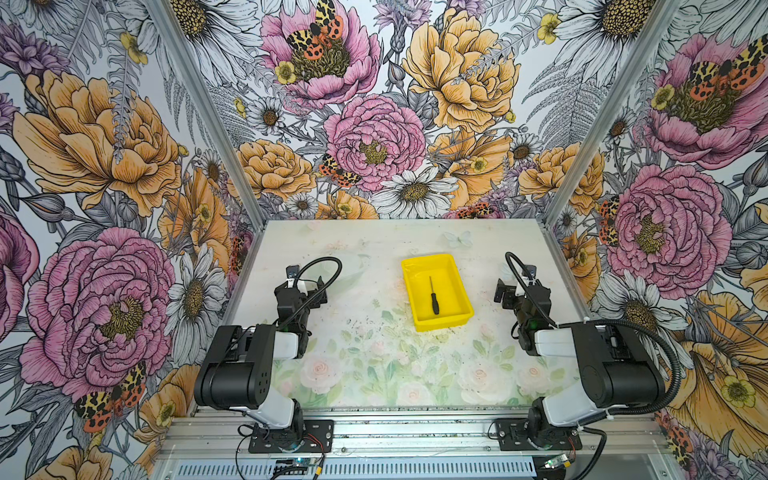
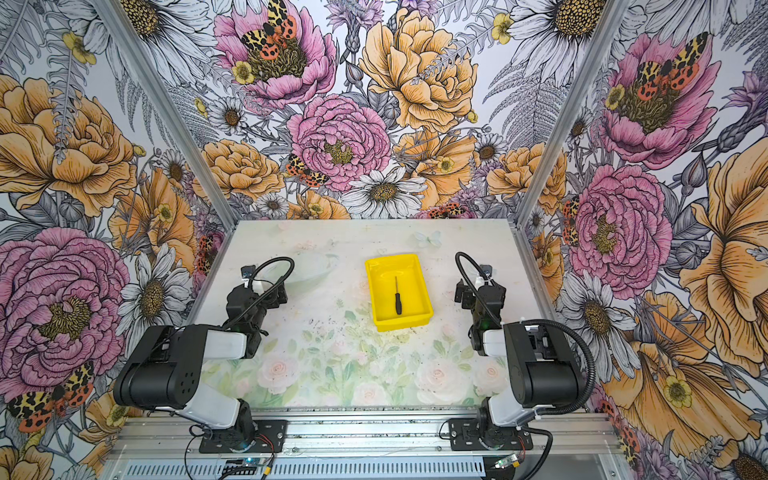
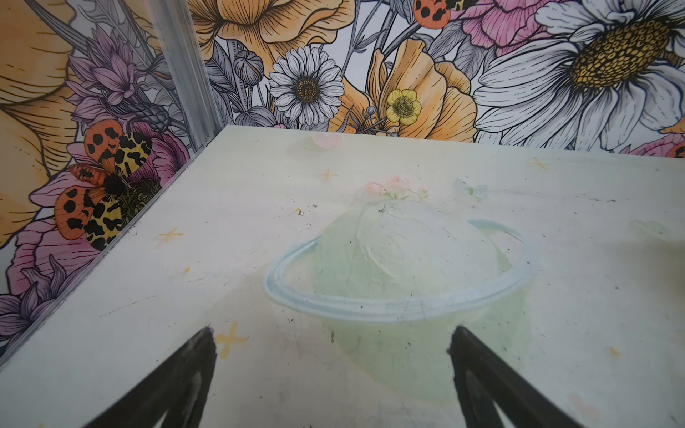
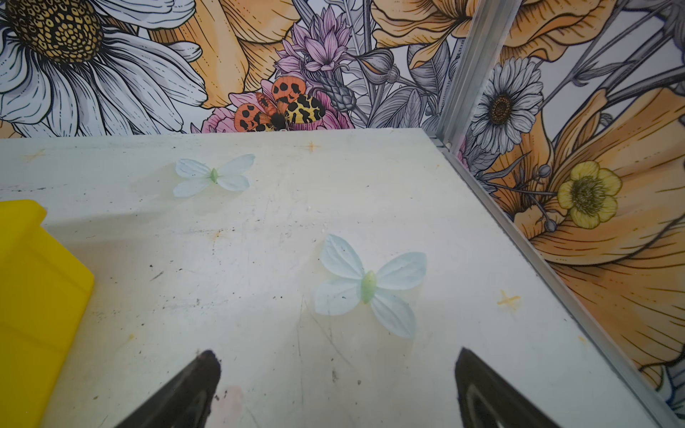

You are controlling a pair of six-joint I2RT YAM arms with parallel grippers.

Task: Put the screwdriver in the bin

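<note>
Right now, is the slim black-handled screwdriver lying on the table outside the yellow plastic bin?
No, the screwdriver lies inside the bin, on its floor.

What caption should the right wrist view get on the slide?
Open, empty right gripper above the table, a corner of the yellow bin beside it.

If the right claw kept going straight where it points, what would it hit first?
Probably just bare table; the right gripper, open, points past the yellow bin, which lies off to its side. Depth is unclear.
</note>
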